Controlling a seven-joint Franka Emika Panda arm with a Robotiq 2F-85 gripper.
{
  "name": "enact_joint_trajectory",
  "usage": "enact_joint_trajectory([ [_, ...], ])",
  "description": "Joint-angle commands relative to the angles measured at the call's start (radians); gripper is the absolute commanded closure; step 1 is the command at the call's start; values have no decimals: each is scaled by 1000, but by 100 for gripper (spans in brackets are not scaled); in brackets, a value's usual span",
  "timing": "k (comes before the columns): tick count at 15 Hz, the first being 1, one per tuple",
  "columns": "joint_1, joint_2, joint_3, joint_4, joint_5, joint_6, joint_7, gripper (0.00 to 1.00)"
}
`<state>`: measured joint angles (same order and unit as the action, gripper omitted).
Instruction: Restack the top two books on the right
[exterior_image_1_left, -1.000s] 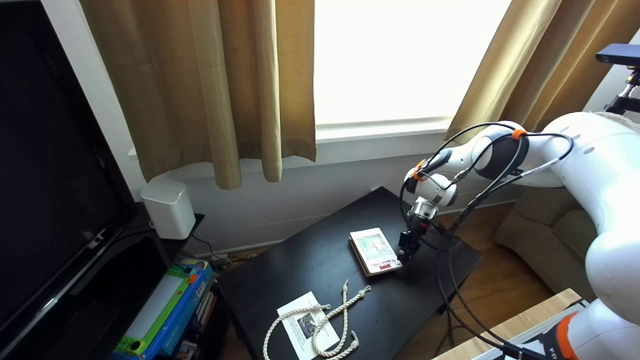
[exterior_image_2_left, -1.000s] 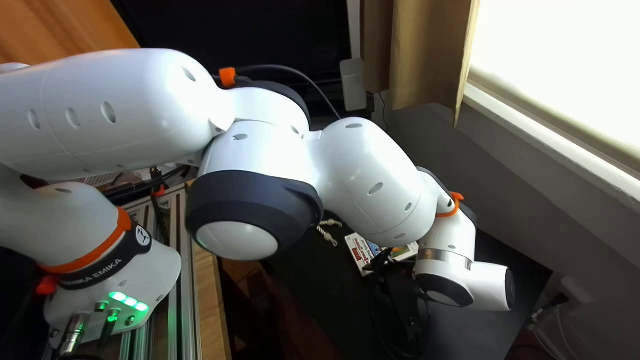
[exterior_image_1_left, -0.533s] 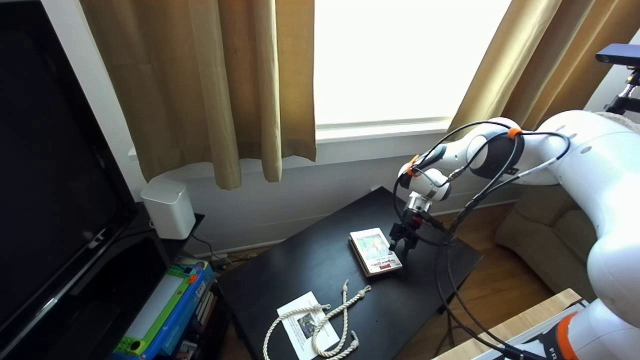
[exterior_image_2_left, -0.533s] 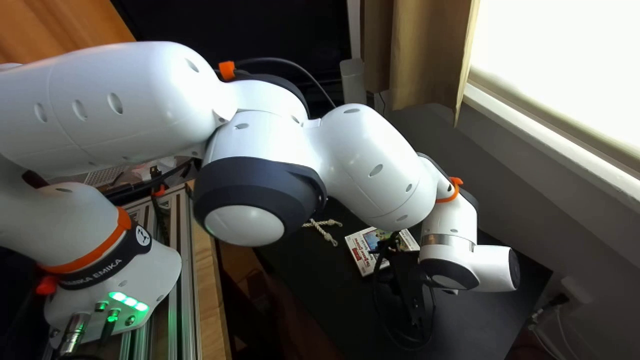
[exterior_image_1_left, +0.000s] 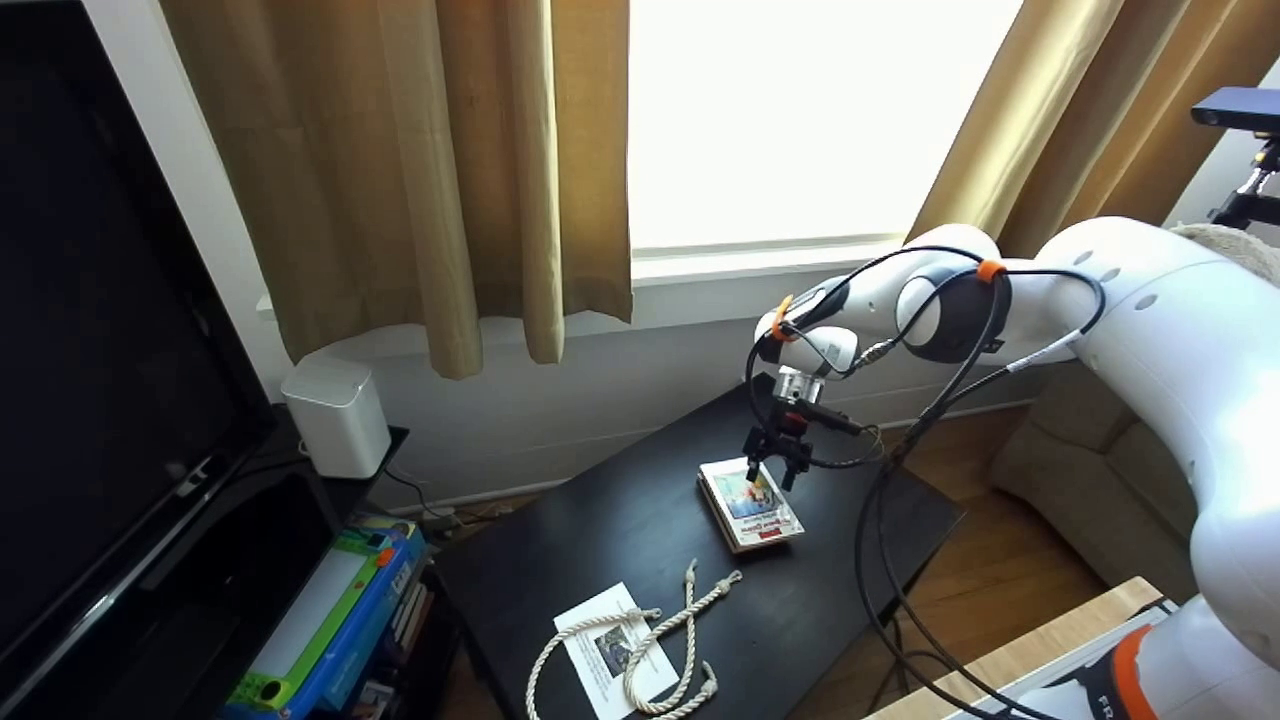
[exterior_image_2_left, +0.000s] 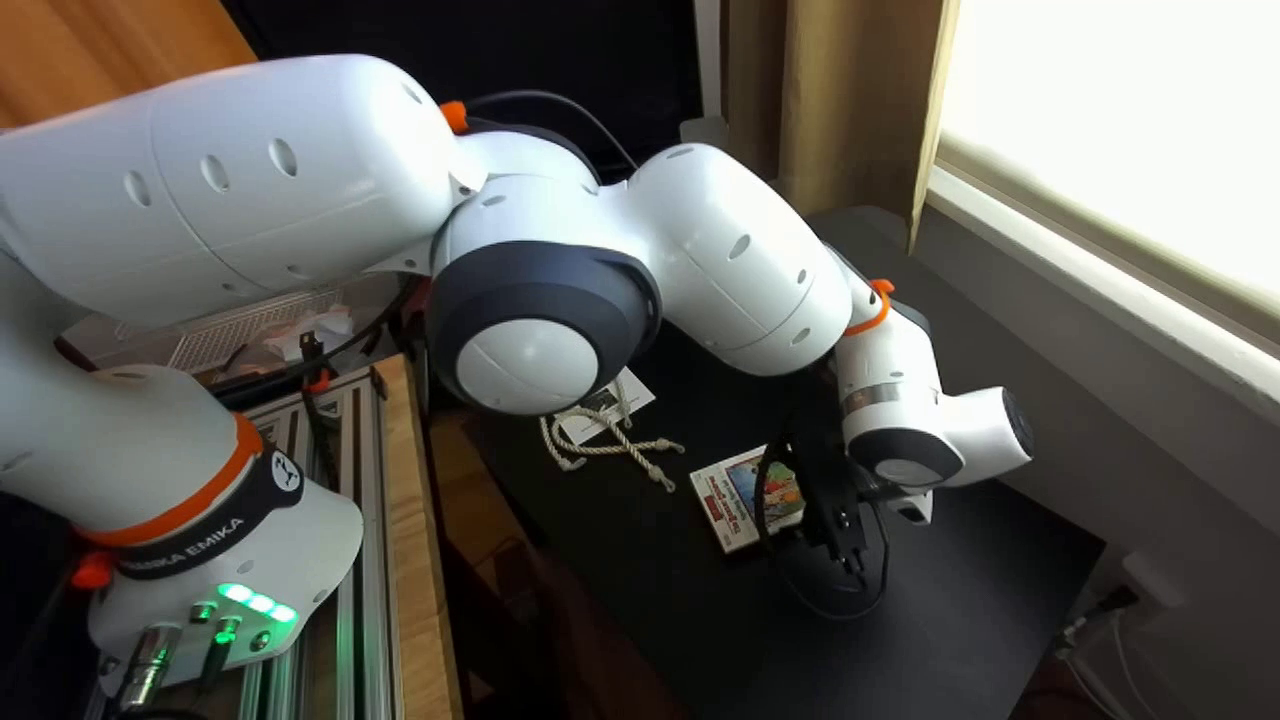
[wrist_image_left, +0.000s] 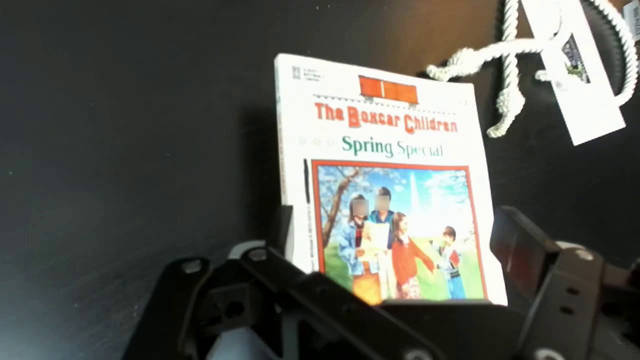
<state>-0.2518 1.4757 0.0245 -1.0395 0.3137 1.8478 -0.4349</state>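
Books (exterior_image_1_left: 750, 510) lie stacked on the dark surface (exterior_image_1_left: 600, 510), and we find the tool (exterior_image_1_left: 770, 480) hanging close by one end of them, the end that carries the cover picture. Its two fingers (wrist_image_left: 522, 245) stand wide apart. In the wrist view we see them at either side of the books, though we cannot tell whether they touch the stack or how high above it they are.

We read the top book (wrist_image_left: 392, 175) as "The Boxcar Children" in red, with "Spring Special" below that in green, on a white cover with a red-framed picture of four people outdoors. In both exterior views the tool hides part of this cover. A brownish edge shows beneath it along one long side of the books; we cannot count how many lie there.

Near the title end of the books, on the same surface, we see rope (wrist_image_left: 509, 50) with knotted ends, lying partly across a printed sheet (exterior_image_1_left: 606, 660). Past the picture end of the books we see a bright window (exterior_image_1_left: 800, 120) between tan curtains (exterior_image_1_left: 510, 150). Well apart from the books, a white box (exterior_image_1_left: 338, 420) stands beside a black screen (exterior_image_1_left: 90, 350). The white arm (exterior_image_1_left: 1180, 295) leans over towards the books, and low on it, well apart from them, three green lights (exterior_image_2_left: 261, 603) glow. A pale sofa (exterior_image_1_left: 1085, 490) stands well apart from the books, on the arm's side of them.
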Motion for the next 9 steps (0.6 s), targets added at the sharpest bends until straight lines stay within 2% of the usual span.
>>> enact_joint_trajectory([
  [1, 85, -10, -45, 8, -41, 27, 101, 0],
  [3, 122, -21, -65, 1, -57, 35, 141, 0],
  [4, 139, -24, -76, -4, -63, 47, 155, 25],
  [5, 152, -22, -82, -2, -66, 55, 158, 25],
  [6, 165, -20, -88, -3, -69, 69, 157, 32],
  [9, 183, -22, -95, -24, -69, 133, 127, 58],
])
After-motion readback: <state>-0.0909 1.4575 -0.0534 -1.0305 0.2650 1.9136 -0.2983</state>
